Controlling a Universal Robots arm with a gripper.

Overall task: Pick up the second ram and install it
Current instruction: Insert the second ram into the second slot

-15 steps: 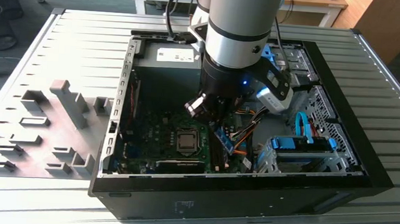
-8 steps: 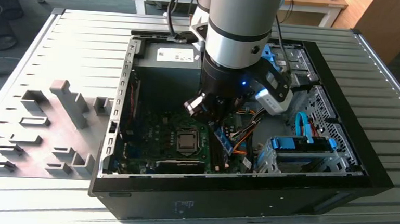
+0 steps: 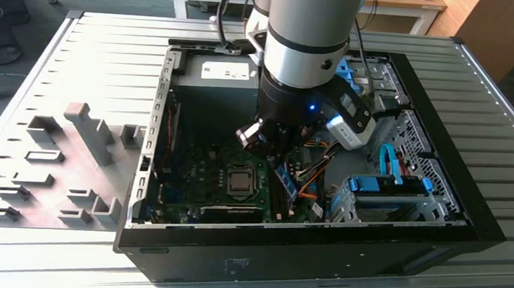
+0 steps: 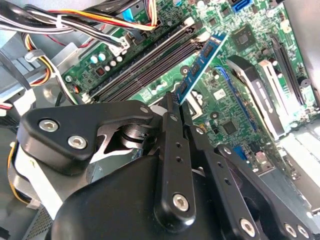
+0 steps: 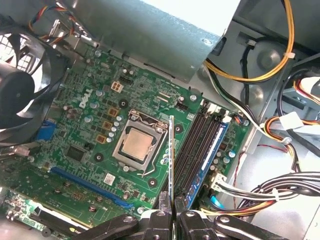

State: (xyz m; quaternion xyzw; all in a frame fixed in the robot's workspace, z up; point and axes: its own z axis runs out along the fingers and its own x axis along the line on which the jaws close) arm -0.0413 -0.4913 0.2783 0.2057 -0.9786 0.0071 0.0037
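First wrist view: the gripper [image 5: 171,212] is clamped on the second ram [image 5: 171,160]. It holds the ram on edge, at an angle to the slots [image 5: 196,145] and just beside them above the motherboard [image 5: 85,130], its contacts not yet lined up with a free slot.

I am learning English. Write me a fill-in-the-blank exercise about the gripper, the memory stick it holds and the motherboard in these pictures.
1. The gripper is ____ on the second ram.
2. The second ram is held over the motherboard, beside the ____ socket.
3. The memory stick already seated in the motherboard is ____ in colour.

Missing words: shut; processor; blue.
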